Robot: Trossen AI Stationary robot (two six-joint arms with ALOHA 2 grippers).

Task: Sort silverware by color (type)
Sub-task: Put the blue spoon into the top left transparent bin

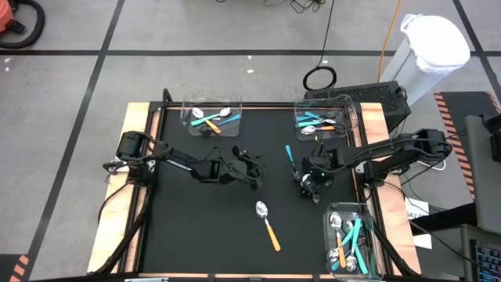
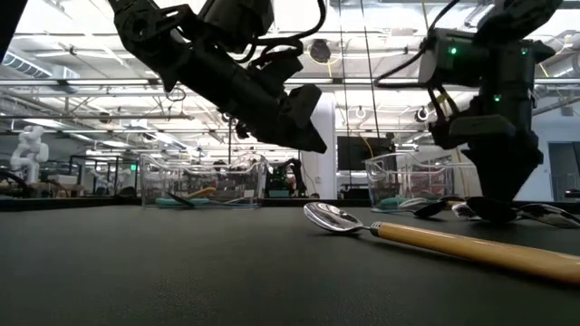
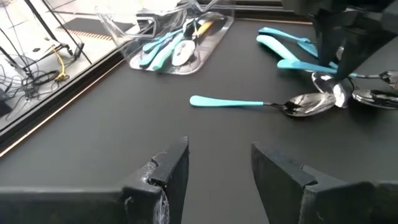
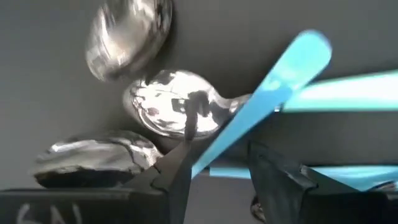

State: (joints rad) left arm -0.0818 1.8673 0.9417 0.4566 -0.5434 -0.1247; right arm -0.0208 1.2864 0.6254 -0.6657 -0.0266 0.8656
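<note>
Several teal-handled spoons (image 1: 313, 178) lie in a cluster on the black mat, right of centre. My right gripper (image 1: 311, 188) stands straight down on them and is open over one teal spoon (image 4: 261, 99). Shiny bowls (image 4: 168, 109) of other spoons lie flat beside it. One teal spoon (image 1: 290, 157) lies alone just left of the cluster, seen as (image 3: 249, 103) in the left wrist view. An orange-handled spoon (image 1: 268, 223) lies flat nearer the near edge. My left gripper (image 1: 254, 168) hovers open above the mat's middle and holds nothing. My right gripper has a teal spoon's handle (image 4: 214, 152) below its two fingers (image 4: 177, 171), coming from above and pointing down. The handle slants up from the fingers, with its free end (image 4: 311, 50) raised off the mat. The spoon's bowl is hidden under the gripper.
Three clear bins hold sorted spoons: one at the far left (image 1: 211, 117), one at the far right (image 1: 325, 121), one at the near right (image 1: 352, 243). Bare black mat (image 1: 196, 227) stretches across the near left. A white bin (image 1: 430, 47) stands beyond the table.
</note>
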